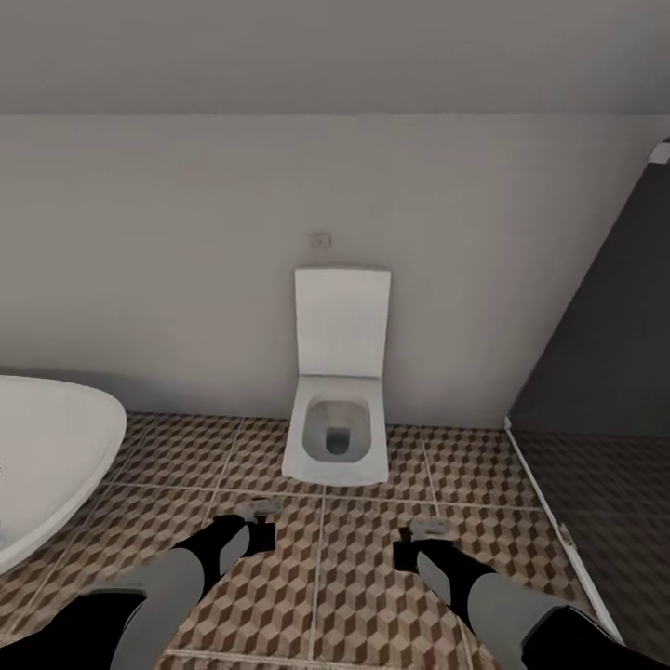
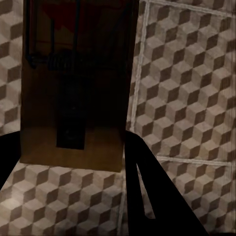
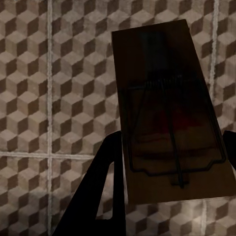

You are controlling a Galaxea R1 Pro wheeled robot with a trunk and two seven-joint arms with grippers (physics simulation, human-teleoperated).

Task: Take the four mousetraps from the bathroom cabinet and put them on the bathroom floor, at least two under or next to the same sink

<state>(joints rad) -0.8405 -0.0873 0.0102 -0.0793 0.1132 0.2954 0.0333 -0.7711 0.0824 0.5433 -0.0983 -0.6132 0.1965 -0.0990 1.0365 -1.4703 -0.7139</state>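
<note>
Over floor (image 1: 316,596): mousetrap (image 2: 73,93) per gripper.

Your two arms reach forward and down, side by side. Your left gripper (image 1: 259,522) clamps a mousetrap (image 2: 73,83); your right gripper (image 1: 416,540) clamps another mousetrap (image 3: 169,118).

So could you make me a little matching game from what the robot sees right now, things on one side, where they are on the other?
Things:
1. toilet
2. bathroom sink
3. shower stall
4. mousetrap

Places:
A. far left
B. held by the right tool
C. against the back wall, middle
D. far right

Pairs: 1-C, 2-A, 3-D, 4-B
</note>
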